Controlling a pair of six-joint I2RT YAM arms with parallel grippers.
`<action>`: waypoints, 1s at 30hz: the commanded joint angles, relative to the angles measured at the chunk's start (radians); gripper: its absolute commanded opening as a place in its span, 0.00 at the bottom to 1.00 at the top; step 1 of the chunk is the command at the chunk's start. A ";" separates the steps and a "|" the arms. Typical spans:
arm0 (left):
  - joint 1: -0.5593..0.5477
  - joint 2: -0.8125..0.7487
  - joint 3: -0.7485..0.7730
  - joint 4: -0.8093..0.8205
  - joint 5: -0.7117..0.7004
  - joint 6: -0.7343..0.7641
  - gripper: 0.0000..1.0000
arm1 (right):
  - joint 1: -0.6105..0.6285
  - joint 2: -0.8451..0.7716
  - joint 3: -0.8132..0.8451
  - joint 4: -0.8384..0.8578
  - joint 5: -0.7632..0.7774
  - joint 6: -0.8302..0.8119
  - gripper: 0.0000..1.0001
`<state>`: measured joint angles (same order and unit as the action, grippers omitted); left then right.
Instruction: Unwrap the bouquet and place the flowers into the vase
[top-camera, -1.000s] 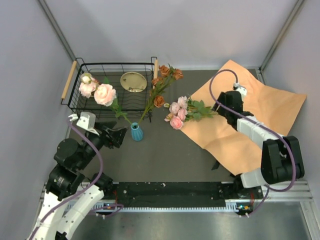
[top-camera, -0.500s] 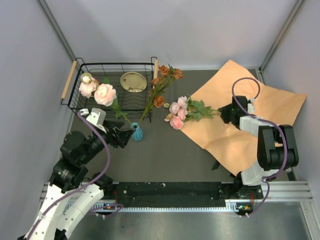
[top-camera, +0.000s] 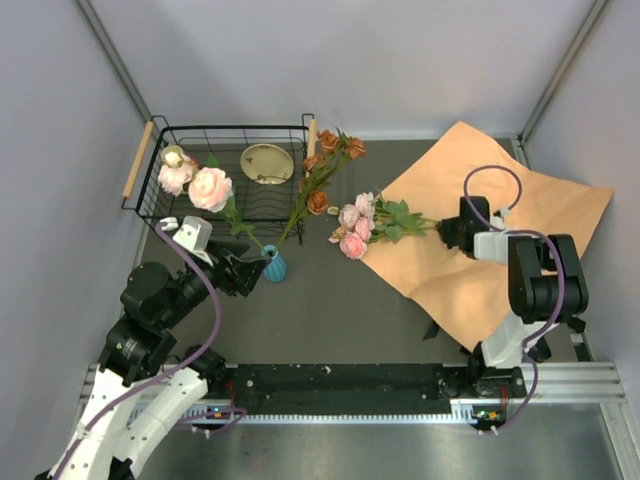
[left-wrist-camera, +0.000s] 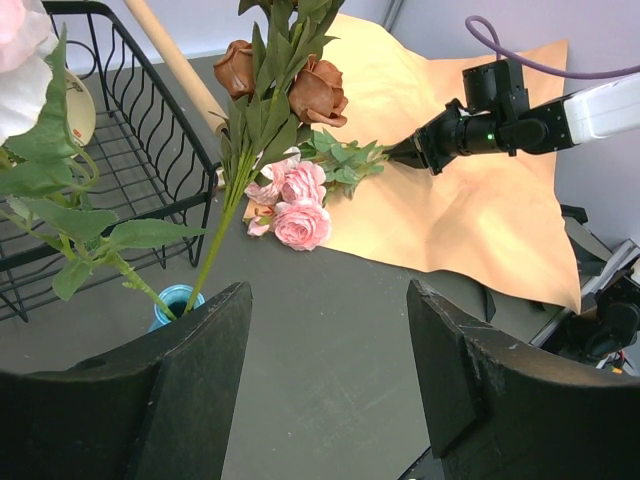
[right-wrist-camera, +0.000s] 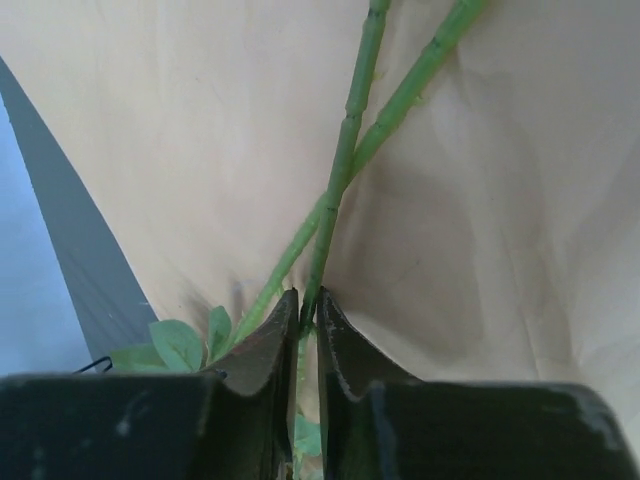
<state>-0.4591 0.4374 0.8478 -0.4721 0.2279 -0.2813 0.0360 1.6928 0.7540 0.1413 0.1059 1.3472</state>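
Right down on the crumpled orange-tan paper sheet (right-wrist-camera: 500, 200), the right gripper (right-wrist-camera: 308, 300) has its two black fingers (right-wrist-camera: 262, 350) pinched almost together on one of two thin green jointed flower stems (right-wrist-camera: 345, 170), which cross just ahead of the tips. Green leaves (right-wrist-camera: 180, 345) peek out lower left, near a strip of dark grey worktop (right-wrist-camera: 90, 250).

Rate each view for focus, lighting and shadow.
Top external: evenly lit, sharp throughout, no glare on the paper. Left wrist: pink flowers crisp, left fingers dark and soft, the peony at the corner washed out. Right wrist: stems clear with a soft shadow, right fingers blurred.
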 joint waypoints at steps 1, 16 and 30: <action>0.000 0.004 0.040 0.023 0.004 0.016 0.69 | 0.001 0.004 -0.022 0.043 -0.020 0.032 0.01; 0.000 0.040 0.065 0.064 0.027 0.005 0.69 | -0.001 -0.666 0.094 -0.204 0.008 -0.722 0.00; -0.001 0.230 0.096 0.232 0.587 -0.079 0.71 | 0.105 -0.832 0.187 -0.467 -0.575 -0.529 0.00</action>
<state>-0.4587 0.6033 0.9371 -0.4019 0.5049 -0.2897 0.0986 0.8967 0.9932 -0.3298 -0.2134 0.5556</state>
